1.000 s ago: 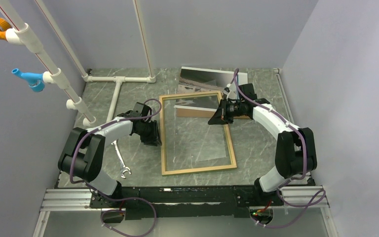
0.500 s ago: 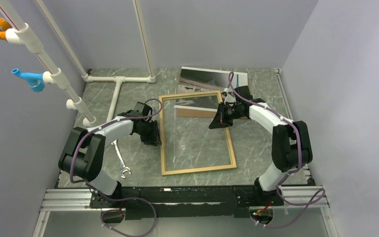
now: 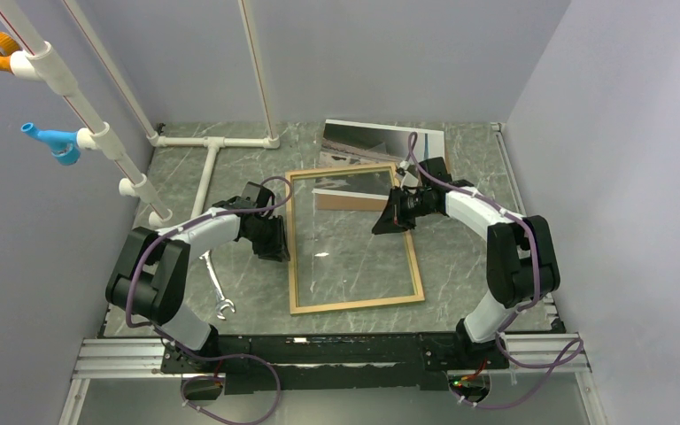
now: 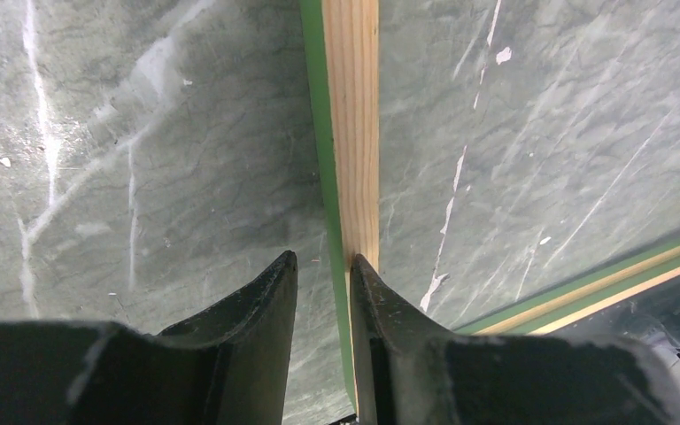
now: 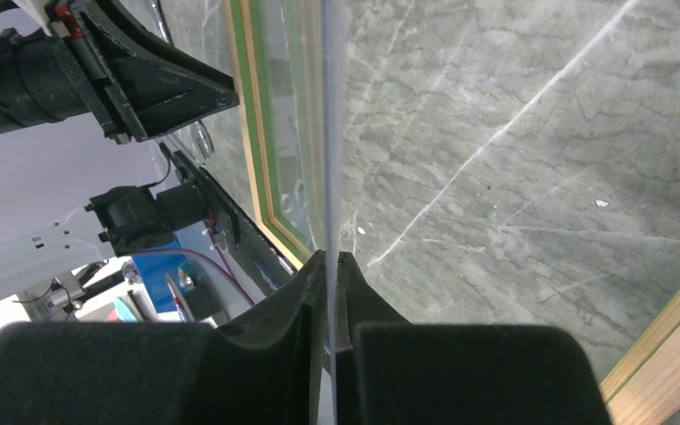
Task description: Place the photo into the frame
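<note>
One thin clear pane sits pinched edge-on in the right hand.

Room on bare surface right of frame; wrench near-left, PVC pipes back-left, photo at back, clear pane across frame opening.

Bright, even overhead light, soft shadows
The top view is sharp, with faint shadows beside the arms on the table and pale reflections on the pane. In both wrist views the near black fingers blur, the table beyond is crisp, and in the right one the pane's edge is a hazy grey streak.
</note>
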